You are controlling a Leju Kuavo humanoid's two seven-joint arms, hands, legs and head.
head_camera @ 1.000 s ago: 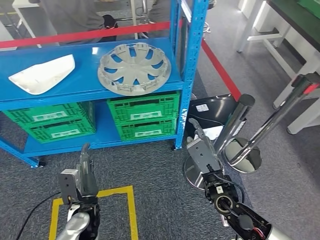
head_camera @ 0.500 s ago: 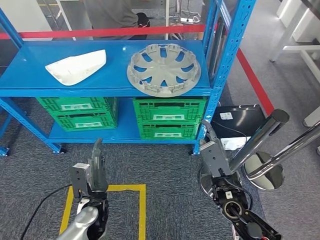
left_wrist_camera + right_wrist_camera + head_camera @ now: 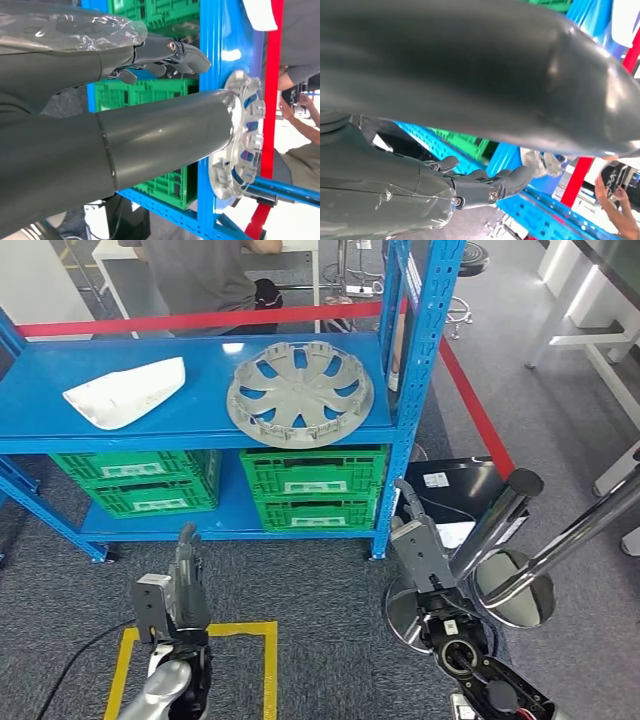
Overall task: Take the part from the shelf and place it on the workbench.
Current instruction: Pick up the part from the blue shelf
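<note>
Approach step, nothing grasped. Grey wheel cover (image 3: pixel 300 391) lies flat on the blue shelf (image 3: pixel 45 420), beside a white panel (image 3: pixel 124 392). Left robot hand (image 3: pixel 187 585) and right robot hand (image 3: pixel 415 535) hang low, released, fingers straight. Best bet: square up, lift both hands to the rim's opposite edges, avoid the blue upright (image 3: pixel 407 390).

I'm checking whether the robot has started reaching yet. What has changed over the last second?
Only the camera has moved: the whole view shifted as the robot turned to face the shelf more squarely. The left hand and right hand are still low, open and holding nothing. The hubcap and the white part lie on the shelf as before, untouched.
</note>
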